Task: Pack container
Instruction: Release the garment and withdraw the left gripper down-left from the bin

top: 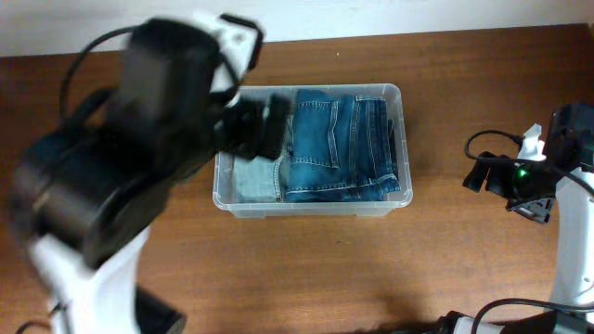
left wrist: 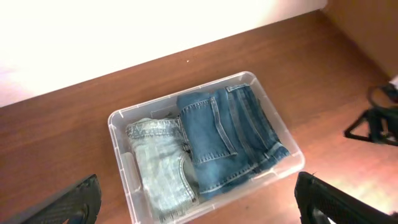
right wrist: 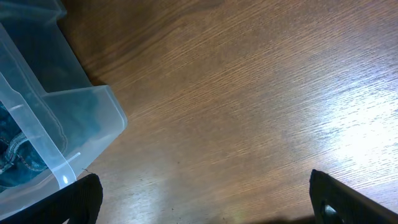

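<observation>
Denim filled the container: a dark blue pair of jeans was folded on its right side and a pale washed pair on its left. The two touched each other and lay flat. The container was a clear plastic tub, rectangular, with rounded corners and a rimmed edge. It stood on the brown wooden bench close to the far edge, about midway between the left and right edges.

The left gripper hung above the tub with its black fingers spread wide and nothing between them. The right gripper was spread and empty too, low over bare wood towards the right edge of the bench, apart from the tub.

I judged the placing step to be at its end, since both garments sat below the rim. The next move would not call for the left arm to rise, since its fingers were already well clear of cloth and rim. The denim looked thick, with stiff seams. The plastic looked thin, smooth and light, and I think it could slide on the polished wood.
</observation>
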`<state>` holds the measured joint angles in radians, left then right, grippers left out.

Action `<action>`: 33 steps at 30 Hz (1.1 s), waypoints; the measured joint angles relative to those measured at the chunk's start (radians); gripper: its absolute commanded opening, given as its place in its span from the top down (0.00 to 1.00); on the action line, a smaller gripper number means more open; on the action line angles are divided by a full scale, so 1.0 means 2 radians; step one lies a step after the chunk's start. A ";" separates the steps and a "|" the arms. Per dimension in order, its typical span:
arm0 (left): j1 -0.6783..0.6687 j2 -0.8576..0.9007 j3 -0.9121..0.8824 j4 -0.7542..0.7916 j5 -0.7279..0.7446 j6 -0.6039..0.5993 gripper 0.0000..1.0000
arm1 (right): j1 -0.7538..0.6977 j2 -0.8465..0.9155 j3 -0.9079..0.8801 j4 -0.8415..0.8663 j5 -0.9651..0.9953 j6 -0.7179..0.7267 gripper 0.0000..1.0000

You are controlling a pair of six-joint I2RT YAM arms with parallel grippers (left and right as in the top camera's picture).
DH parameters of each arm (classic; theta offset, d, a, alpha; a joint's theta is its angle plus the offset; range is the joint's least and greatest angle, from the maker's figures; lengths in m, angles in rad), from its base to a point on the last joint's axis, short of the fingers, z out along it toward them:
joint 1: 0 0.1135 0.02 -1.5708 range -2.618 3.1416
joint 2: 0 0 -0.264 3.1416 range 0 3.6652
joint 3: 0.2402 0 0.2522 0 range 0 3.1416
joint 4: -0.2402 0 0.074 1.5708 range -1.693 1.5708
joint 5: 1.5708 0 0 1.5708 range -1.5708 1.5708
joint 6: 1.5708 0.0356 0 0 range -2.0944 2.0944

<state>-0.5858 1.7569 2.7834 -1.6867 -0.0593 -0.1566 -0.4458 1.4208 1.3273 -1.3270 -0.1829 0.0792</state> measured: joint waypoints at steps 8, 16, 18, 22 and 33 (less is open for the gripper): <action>0.000 -0.032 -0.058 0.000 0.002 0.000 0.01 | 0.000 0.000 0.000 0.000 0.000 0.000 0.02; 0.000 -0.029 -0.062 0.000 0.000 0.000 0.01 | 0.000 0.000 0.000 0.000 0.000 0.000 0.02; 0.000 -0.029 -0.062 0.000 0.000 0.000 0.01 | 0.000 0.000 0.000 0.000 0.000 0.000 0.02; 0.000 -0.029 -0.062 0.000 0.000 0.000 0.00 | 0.000 0.000 0.000 0.000 0.000 0.000 0.01; 0.000 -0.030 -0.171 0.001 0.000 0.022 0.01 | 0.000 0.000 0.000 0.000 0.000 0.000 0.02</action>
<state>-0.5858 1.6970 2.4424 -1.6852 -0.0601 -0.1123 -0.4458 1.4208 1.3273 -1.3266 -0.1829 0.0795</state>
